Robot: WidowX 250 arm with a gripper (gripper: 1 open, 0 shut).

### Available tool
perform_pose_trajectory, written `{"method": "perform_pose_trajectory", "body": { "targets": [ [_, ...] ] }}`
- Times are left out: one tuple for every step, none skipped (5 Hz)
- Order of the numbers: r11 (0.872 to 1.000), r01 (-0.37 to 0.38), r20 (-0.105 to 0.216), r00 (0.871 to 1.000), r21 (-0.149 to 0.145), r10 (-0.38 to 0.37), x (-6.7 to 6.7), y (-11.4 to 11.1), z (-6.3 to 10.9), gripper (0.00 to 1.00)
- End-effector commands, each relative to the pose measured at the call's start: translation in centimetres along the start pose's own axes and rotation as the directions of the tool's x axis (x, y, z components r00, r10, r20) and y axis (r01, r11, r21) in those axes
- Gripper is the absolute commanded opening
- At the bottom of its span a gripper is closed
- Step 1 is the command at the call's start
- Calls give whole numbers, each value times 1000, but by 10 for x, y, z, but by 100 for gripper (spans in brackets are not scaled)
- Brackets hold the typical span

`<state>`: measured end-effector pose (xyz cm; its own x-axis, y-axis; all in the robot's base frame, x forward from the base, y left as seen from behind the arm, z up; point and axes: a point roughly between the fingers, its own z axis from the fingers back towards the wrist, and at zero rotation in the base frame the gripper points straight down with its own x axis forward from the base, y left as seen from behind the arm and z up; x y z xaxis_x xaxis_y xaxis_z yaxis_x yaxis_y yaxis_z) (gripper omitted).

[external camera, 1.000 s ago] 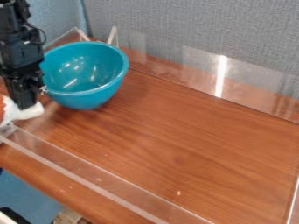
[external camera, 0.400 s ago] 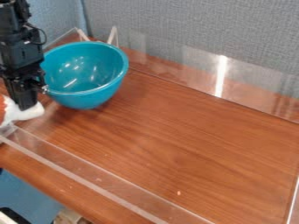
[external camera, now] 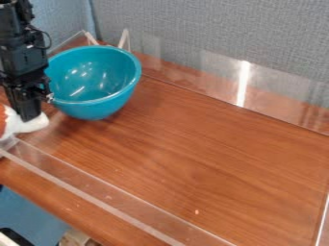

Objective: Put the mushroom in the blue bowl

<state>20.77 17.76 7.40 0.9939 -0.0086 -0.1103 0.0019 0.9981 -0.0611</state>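
Jaws read as clenched: the gripper (external camera: 25, 113) pointed straight down at the far left edge of the table (external camera: 206, 144), fingertips pressed low around the mushroom (external camera: 26, 122), and I judged them to be grasping it, though the contact itself was too small and too crowded by the black fingers to confirm. Only a pale cream patch and a sliver of orange showed at the tips, sitting on or just above the wood. Just to the right, the blue bowl (external camera: 92, 84) stood upright and looked empty, its near wall close beside the gripper but not touching it. I judged the mushroom to be a light, hard plastic toy: stiff, not fragile, but smooth and rounded, so prone to squirting out of a pinch on the cap. The thick stem seemed the better place to take hold, square across its sides. Further right the tabletop was bare wood with a clear low barrier (external camera: 244, 82) along the back edge. Transfer not yet made; the short carry would need clearance over the bowl rim.
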Motion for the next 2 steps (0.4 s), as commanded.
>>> {"method": "perform_pose_trajectory", "body": {
  "targets": [
    [998, -40, 57, 998, 41, 38, -3, 6, 21, 0],
    [998, -57, 58, 997, 39, 54, -4, 7, 22, 0]
  ]
}}
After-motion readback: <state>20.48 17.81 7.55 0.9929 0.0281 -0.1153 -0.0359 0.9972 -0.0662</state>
